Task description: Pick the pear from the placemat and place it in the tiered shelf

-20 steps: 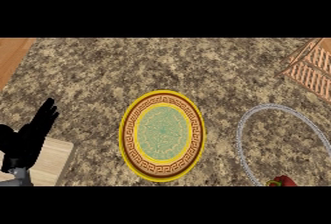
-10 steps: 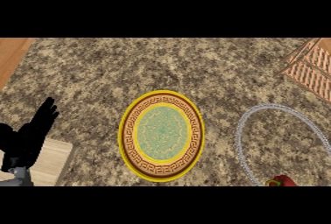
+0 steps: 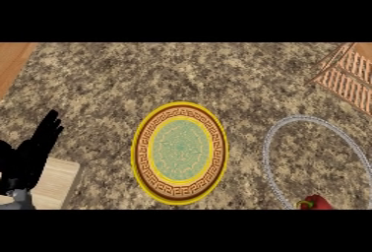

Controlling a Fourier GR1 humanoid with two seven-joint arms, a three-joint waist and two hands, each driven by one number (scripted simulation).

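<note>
The round placemat point(image 3: 179, 153) lies in the middle of the counter, yellow-rimmed with a brown patterned band and a green centre. Nothing rests on it, and no pear shows anywhere that I can identify. The tiered shelf point(image 3: 350, 75), made of orange-brown wooden slats, is cut off by the upper right corner. My left hand point(image 3: 34, 156) stands at the left edge, fingers straight and pointing up, holding nothing. My right hand is out of the picture.
A silver wire ring point(image 3: 272, 147) lies right of the placemat. A small red thing with a green spot point(image 3: 314, 203) sits inside it at the lower edge. A pale wooden board point(image 3: 59, 183) lies under my left hand.
</note>
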